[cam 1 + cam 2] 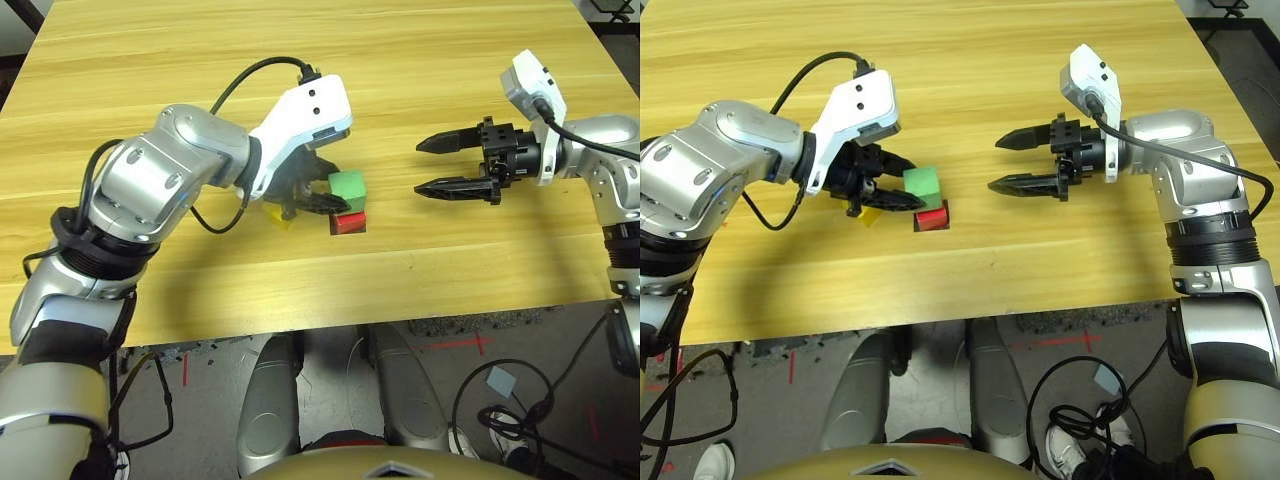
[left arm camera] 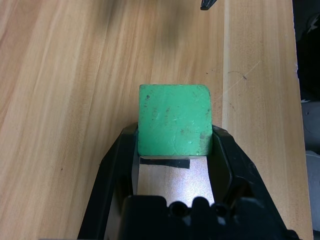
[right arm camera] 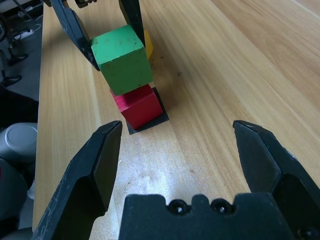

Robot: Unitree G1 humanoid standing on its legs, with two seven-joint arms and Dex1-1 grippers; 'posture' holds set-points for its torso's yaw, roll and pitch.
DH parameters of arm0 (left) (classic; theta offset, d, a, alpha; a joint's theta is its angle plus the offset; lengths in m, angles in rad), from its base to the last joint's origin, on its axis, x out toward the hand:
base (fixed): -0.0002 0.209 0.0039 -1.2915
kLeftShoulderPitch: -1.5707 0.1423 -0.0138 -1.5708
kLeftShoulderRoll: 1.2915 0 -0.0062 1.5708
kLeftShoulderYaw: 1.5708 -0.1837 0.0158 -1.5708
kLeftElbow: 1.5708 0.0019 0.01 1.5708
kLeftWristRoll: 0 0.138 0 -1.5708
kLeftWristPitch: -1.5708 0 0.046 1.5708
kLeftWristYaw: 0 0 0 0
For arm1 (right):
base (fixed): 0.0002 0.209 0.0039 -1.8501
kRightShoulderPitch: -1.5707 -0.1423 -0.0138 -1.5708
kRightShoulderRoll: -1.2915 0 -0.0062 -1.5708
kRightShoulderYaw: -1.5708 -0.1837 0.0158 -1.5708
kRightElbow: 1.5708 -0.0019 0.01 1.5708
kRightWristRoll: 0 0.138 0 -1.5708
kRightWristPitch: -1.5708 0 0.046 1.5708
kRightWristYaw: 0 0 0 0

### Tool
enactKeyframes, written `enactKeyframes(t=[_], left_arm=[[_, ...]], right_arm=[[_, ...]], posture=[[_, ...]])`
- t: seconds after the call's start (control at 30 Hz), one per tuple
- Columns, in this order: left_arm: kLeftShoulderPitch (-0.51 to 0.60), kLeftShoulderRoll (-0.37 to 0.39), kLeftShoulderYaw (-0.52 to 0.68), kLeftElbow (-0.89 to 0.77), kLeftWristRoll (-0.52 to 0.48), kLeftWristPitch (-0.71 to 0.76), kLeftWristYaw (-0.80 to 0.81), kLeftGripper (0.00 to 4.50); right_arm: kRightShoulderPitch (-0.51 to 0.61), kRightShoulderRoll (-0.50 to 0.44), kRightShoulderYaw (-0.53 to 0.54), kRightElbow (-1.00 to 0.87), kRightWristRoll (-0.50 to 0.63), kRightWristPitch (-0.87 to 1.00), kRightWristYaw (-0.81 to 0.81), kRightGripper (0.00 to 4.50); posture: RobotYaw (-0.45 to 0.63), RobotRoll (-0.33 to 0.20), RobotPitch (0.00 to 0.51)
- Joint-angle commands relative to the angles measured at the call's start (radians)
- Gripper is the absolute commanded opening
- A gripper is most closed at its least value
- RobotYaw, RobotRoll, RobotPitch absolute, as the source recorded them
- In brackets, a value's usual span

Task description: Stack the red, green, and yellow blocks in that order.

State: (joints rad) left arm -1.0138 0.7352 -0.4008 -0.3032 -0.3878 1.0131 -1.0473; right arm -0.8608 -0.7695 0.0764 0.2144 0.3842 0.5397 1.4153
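My left gripper (image 1: 333, 192) is shut on the green block (image 1: 347, 186), one black finger on each side of it (image 2: 174, 120). It holds the green block right over the red block (image 3: 139, 106), shifted a little off centre; whether the two touch I cannot tell. The red block sits on a flat black square mark (image 3: 159, 118) on the table. Behind the left fingers lies the yellow block (image 1: 278, 215), partly hidden. About a hand's width right of the blocks, my right gripper (image 1: 418, 167) stands open and empty, pointing at them.
The wooden table (image 1: 420, 60) stretches bare behind and to the right of the blocks. Its front edge (image 1: 400, 312) runs close below the stack. A black cable (image 1: 250, 75) loops over my left wrist.
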Motion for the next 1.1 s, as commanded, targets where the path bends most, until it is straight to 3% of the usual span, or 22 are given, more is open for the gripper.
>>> enactKeyframes(t=[0.03,0.67,0.9,1.0,1.1], left_arm=[[0.012,-0.005,-0.018,-0.027,0.000,0.014,-0.003,2.04],[0.033,-0.018,-0.038,-0.035,0.009,0.013,0.010,2.04],[0.059,-0.012,-0.003,-0.042,-0.015,-0.057,-0.026,4.47],[0.071,-0.001,0.048,-0.025,-0.037,-0.130,-0.072,4.47],[0.070,0.098,0.082,0.045,-0.004,-0.296,-0.210,4.47]], right_arm=[[0.016,-0.018,-0.013,-0.029,0.008,0.008,-0.004,4.50],[0.020,-0.017,-0.016,-0.033,0.012,0.016,-0.010,4.50],[0.012,-0.017,-0.016,-0.020,0.008,0.010,-0.008,4.50],[0.011,-0.019,-0.017,-0.015,0.007,0.005,-0.005,4.50],[0.006,-0.018,-0.016,-0.005,0.005,-0.001,-0.002,4.50]], posture=[[0.11,-0.016,0.324],[0.11,-0.017,0.333],[0.11,-0.019,0.327],[0.12,-0.021,0.323],[0.13,-0.022,0.319]])
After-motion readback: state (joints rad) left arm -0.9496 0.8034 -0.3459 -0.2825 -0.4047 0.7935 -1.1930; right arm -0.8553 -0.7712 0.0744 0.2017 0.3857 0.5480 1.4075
